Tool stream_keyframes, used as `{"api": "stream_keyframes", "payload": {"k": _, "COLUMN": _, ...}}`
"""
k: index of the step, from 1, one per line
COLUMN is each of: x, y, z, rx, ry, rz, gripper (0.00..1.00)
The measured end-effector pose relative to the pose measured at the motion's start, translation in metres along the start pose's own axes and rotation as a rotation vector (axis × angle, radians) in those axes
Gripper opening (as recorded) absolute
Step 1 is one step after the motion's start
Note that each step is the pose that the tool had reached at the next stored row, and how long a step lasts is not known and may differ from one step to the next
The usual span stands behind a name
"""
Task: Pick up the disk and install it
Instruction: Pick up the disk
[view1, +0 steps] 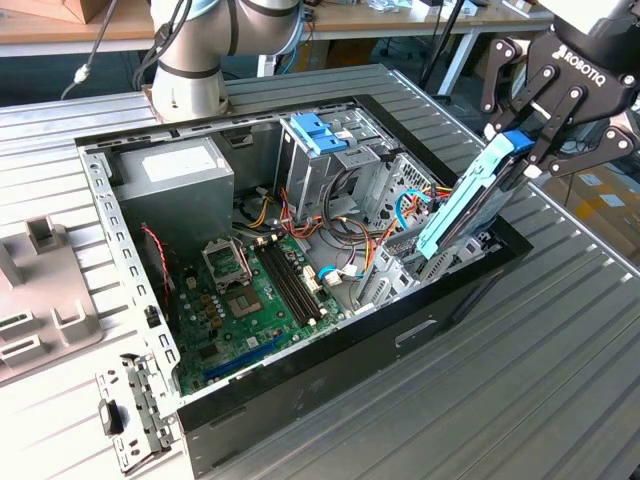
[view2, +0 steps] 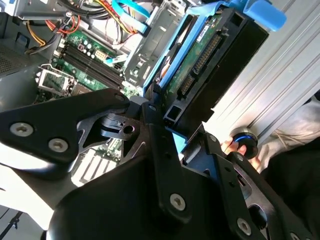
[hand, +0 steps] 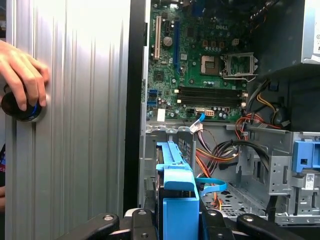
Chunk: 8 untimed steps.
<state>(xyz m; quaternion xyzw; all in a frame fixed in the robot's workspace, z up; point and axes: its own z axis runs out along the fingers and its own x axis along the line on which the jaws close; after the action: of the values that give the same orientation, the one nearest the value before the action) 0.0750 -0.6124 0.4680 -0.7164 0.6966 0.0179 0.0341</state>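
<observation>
Disk, black-bodied, blue-railed, steeply tilted

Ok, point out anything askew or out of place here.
The disk hangs steeply tilted in the gripper, jaws shut on its top end, its lower end dipping into the open computer case, not seated in any bay. A person's hand rests on a round knob beside the case.

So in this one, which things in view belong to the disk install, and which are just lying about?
Job in hand: disk, gripped tilted by the claw over the open computer case.
Just about: power-supply box, motherboard, loose bracket on the table, a hand on a knob.
</observation>
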Motion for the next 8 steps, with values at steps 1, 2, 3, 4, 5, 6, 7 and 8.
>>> {"api": "stream_keyframes", "payload": {"k": 1, "x": 0.0001, "y": -0.0015, "z": 0.0, "rx": -0.0001, "ry": 0.0, "rz": 0.0, "gripper": 0.37}}
{"api": "stream_keyframes", "payload": {"k": 2, "x": 0.0002, "y": -0.0033, "z": 0.0, "rx": -0.0003, "ry": 0.0001, "rz": 0.0, "gripper": 0.37}}
{"api": "stream_keyframes", "payload": {"k": 3, "x": 0.0003, "y": -0.0052, "z": 0.0001, "rx": -0.0004, "ry": 0.0, "rz": 0.0, "gripper": 0.37}}
{"api": "stream_keyframes", "payload": {"k": 4, "x": 0.0004, "y": -0.007, "z": 0.0001, "rx": -0.0006, "ry": 0.0001, "rz": 0.0, "gripper": 0.37}}
{"api": "stream_keyframes", "payload": {"k": 5, "x": 0.0005, "y": -0.0098, "z": 0.0002, "rx": -0.0008, "ry": 0.0, "rz": 0.0, "gripper": 0.37}}
{"api": "stream_keyframes", "payload": {"k": 6, "x": 0.0006, "y": -0.0116, "z": 0.0002, "rx": -0.001, "ry": 0.0, "rz": 0.0, "gripper": 0.37}}
{"api": "stream_keyframes", "payload": {"k": 7, "x": 0.0007, "y": -0.0137, "z": 0.0003, "rx": -0.0012, "ry": 0.0, "rz": 0.0, "gripper": 0.37}}
{"api": "stream_keyframes", "payload": {"k": 8, "x": 0.0008, "y": -0.0162, "z": 0.0003, "rx": -0.0015, "ry": 0.0, "rz": 0.0, "gripper": 0.37}}
